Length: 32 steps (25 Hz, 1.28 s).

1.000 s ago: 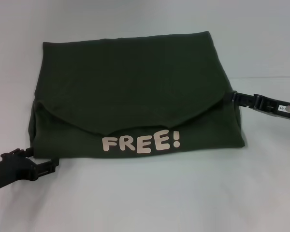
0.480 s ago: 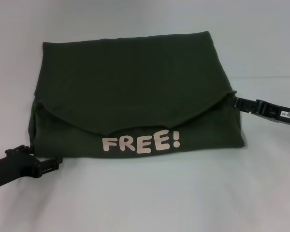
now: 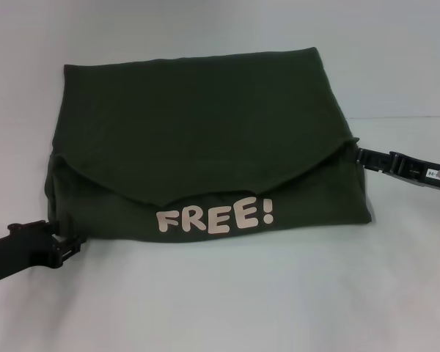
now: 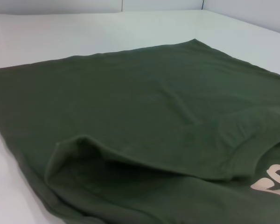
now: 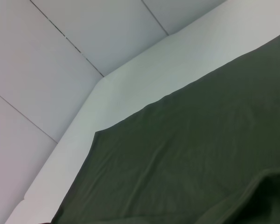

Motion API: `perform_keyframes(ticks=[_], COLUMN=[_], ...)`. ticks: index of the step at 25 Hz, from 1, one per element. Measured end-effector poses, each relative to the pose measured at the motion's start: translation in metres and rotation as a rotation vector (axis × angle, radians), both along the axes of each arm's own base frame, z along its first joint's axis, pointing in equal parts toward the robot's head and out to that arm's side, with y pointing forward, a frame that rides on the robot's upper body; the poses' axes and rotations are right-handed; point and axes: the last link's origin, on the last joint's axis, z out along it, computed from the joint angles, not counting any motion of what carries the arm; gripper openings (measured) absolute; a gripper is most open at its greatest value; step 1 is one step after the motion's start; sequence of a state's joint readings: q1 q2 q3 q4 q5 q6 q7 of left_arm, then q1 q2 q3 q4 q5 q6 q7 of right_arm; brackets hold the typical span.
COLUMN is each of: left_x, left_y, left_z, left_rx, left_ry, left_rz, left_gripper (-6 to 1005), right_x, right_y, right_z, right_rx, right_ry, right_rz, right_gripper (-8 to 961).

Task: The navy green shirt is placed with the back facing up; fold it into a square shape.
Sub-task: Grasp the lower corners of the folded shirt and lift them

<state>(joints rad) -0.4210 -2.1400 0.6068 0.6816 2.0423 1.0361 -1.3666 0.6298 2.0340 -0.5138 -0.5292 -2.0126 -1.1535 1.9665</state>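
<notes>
Between the earlier frames and this one, the left gripper (image 3: 67,246) had shifted slightly along the near-left corner of the navy green shirt (image 3: 205,139), while the right gripper (image 3: 361,155) had drawn a little outward and then held at the shirt's right edge. The left claw was partly open and closing, but whether the right one was wide, narrow or clamped on cloth could not be told, since the fingertips met the dark fabric and the wrist views showed no fingers.

Progress, as judged: the shirt lay in the middle of the table (image 3: 227,301) as a broad, roughly rectangular packet wider than deep. A curved flap (image 3: 198,165) lay folded over it towards the near side, stopping just short of the pale lettering "FREE!" (image 3: 214,217) (so a printed face was turned up along the near band). The sleeves appeared already tucked in. At least one further fold seemed to remain before the outline would be square, and the left edge (image 4: 72,154) gaped loosely in the left wrist view.

Surface and room: the table was plain and white, and pale panelled walls (image 5: 51,70) with thin seams stood behind it.
</notes>
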Motion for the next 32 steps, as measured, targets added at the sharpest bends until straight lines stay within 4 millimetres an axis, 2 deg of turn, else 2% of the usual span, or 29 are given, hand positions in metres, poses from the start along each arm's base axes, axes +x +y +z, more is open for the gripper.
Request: perform_keyframes(ticks=[5, 13, 18, 25, 32], left_x=[-0.002, -0.002, -0.001, 0.0, 0.001], left_y=[0.002, 0.004, 0.004, 0.004, 0.005], left_z=[0.002, 0.004, 0.006, 0.006, 0.006], left_rx=[0.014, 0.02, 0.014, 0.009, 0.011], left_ry=[0.009, 0.014, 0.01, 0.006, 0.007], left_rz=[0.011, 0.015, 0.005, -0.003, -0.005], left_gripper=[372, 138, 27, 27, 27], right_x=[0.001, 0.003, 0.008, 0.023, 0.023], right_y=[-0.001, -0.003, -0.004, -0.005, -0.003], right_z=[0.0, 0.0, 0.003, 0.011, 0.005], right_rx=[-0.001, -0.005, -0.029, -0.122, -0.147], right_ry=[0.003, 0.005, -0.012, -0.104, -0.144], right_rz=[-0.004, -0.007, -0.036, -0.129, -0.14], right_gripper=[749, 748, 747, 746, 745])
